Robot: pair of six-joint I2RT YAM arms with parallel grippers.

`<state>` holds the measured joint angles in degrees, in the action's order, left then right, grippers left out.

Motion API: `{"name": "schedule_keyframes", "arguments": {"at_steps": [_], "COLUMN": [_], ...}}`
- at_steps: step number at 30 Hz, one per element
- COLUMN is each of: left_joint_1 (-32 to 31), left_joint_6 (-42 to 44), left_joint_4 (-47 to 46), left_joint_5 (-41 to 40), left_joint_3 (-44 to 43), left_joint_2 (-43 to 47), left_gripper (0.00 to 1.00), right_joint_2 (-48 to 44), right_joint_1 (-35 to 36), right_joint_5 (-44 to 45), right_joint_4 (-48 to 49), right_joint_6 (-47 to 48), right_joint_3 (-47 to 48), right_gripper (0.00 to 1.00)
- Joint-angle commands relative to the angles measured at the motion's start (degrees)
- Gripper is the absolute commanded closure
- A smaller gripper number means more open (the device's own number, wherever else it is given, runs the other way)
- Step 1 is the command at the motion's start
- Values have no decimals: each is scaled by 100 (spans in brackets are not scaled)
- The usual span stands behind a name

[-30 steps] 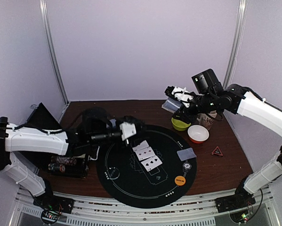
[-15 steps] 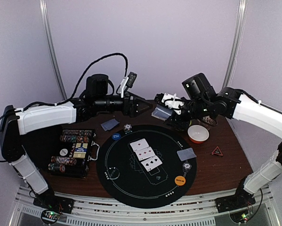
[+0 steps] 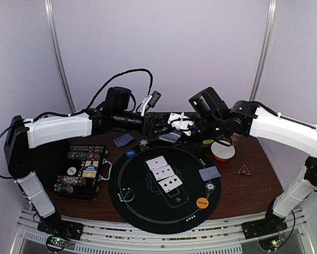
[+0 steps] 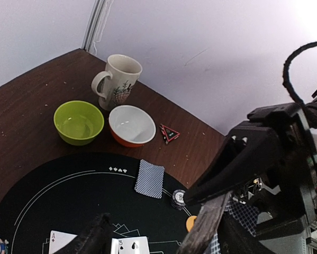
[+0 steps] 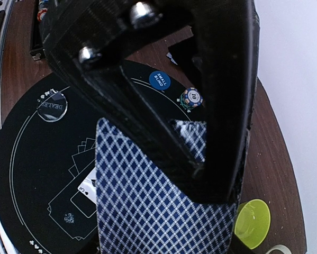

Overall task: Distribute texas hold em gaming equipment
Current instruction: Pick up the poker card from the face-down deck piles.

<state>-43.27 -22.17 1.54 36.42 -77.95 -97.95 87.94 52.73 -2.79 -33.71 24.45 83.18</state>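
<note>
Blue-backed cards [image 5: 163, 201] sit clamped in the right gripper [image 3: 175, 130]; the left gripper [image 3: 159, 125] hovers beside, jaws apart, and a clumsy pinch could spill several.

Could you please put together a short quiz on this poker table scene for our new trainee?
1. What do the right fingers hold? A) a mug B) blue-backed cards C) a bowl
2. True or false: the red triangle lies on the black mat.
3. How many face-up cards lie on the mat?
Key: 1 B. 2 False: it lies on the wooden table, right of the mat. 3 Three.
</note>
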Motion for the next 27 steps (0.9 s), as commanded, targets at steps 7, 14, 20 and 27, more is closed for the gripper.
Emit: {"name": "schedule_keyframes", "arguments": {"at_steps": [7,14,20,27], "left_joint_1": [-50,-26,-29,-25], "left_joint_6": [690,818,891,955], "left_joint_4": [714,812,785,602], "left_joint_5": [-794,-1157,-801,-674], "left_joint_3": [-307,-295,-297,-164], "left_joint_2": [77,295,378,665], "left_gripper": [47,53,39,47], "right_joint_2": [-40,-115,-110,-88], "right_joint_1": [87,82,80,73], "right_joint_5": [235,329,348,358], "right_joint_4": [49,63,58,45], "right_joint_6": [125,165,181,191], "right_joint_3": [171,81,85,65], "right_gripper": [50,50,50,50]}}
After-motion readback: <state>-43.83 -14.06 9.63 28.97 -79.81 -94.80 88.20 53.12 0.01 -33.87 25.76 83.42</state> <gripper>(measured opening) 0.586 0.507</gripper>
